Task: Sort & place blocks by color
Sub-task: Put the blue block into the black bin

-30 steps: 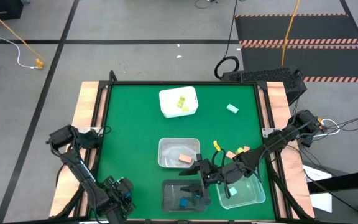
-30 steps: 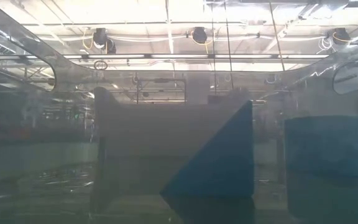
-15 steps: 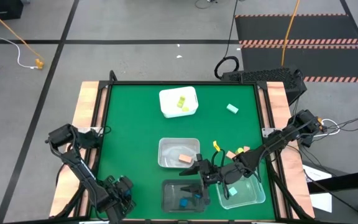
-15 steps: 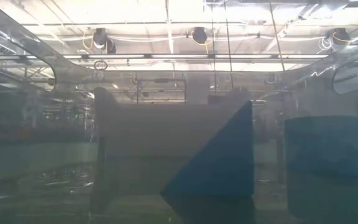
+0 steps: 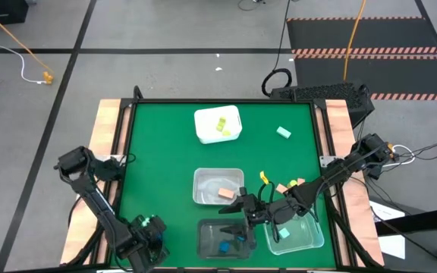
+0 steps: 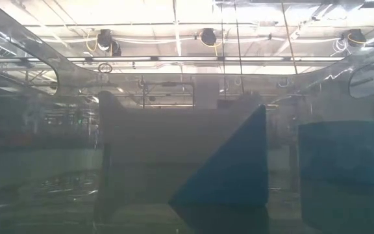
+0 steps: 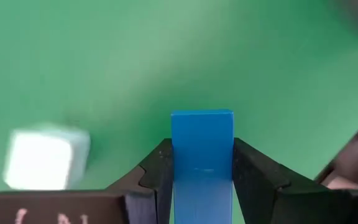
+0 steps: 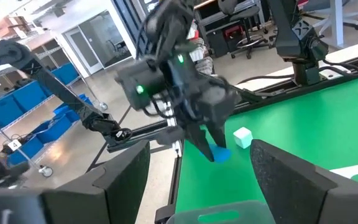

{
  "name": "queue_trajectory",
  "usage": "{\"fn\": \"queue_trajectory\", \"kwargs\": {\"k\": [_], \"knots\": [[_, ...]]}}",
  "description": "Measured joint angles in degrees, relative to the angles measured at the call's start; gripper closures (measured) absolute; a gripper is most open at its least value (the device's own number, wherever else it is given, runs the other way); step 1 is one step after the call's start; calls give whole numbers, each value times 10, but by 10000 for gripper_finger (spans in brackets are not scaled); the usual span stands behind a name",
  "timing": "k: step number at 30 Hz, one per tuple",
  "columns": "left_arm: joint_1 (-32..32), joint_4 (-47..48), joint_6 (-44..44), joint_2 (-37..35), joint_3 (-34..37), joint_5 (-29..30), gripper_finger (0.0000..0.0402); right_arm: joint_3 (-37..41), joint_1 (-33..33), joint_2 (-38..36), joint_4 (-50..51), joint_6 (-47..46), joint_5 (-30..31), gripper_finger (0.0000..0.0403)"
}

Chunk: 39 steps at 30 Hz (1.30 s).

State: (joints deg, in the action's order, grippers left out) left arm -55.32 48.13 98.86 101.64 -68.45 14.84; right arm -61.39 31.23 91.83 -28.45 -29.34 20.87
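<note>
My left gripper (image 5: pixel 149 227) is at the table's near-left corner, shut on a blue bar block (image 7: pixel 202 140). A pale mint cube (image 7: pixel 42 158) rests on the green mat beside it and also shows in the right wrist view (image 8: pixel 242 137). My right gripper (image 5: pixel 230 218) hovers open between the clear tub (image 5: pixel 218 186) and the dark tub (image 5: pixel 224 237), holding nothing. Loose blocks lie on the mat: mint (image 5: pixel 283 133), yellow (image 5: pixel 265 177), salmon (image 5: pixel 282 188). The low view looks through a tub wall at blue blocks (image 6: pixel 229 162). My left gripper pinches the blue bar between its two fingers (image 7: pixel 160 174), which lie on its two long side faces (image 7: pixel 185 168). The bar's free end (image 7: pixel 202 121) sticks out past the fingertips. The fingers slant down from above, and the bar (image 8: pixel 218 152) points down at the mat.
A white tub (image 5: pixel 218 123) with yellow-green blocks stands toward the far edge. The clear tub holds a salmon block, the dark tub holds blue blocks, and another clear tub (image 5: pixel 296 233) holds a mint block. Wooden rails (image 5: pixel 105 144) run along both table sides. Bare mat lies at the left.
My left arm has shifted a little: its elbow has swung outward toward the table's left edge and its gripper has edged toward the dark tub. It has just closed on the blue bar. My right gripper has kept still and open.
</note>
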Motion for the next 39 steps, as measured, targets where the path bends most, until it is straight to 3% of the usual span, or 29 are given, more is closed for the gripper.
{"fn": "queue_trajectory", "kwargs": {"k": [7, 10, 13, 20, 27, 31, 39], "knots": [[31, -38, -103, -118, -6, 208, 274, 0, -13, 0, 0, 0, 0, 135], [47, -84, -195, -167, -6, 287, 274, 0, -17, 0, 0, 0, 0, 135], [69, -163, -311, -198, -6, 328, 274, 0, -19, 0, -3, 0, 0, 135], [129, -405, -594, -206, -6, 326, 274, 0, -19, 0, -4, 0, 0, 135], [175, -566, -743, -206, -6, 284, 274, 0, -19, 0, -5, 0, 0, 135], [187, -598, -746, -197, -6, 248, 274, 0, -20, 0, -18, 4, 1, 135], [214, -603, -641, -153, -6, 270, 274, 0, -20, 0, -84, 85, 37, 135]]}}
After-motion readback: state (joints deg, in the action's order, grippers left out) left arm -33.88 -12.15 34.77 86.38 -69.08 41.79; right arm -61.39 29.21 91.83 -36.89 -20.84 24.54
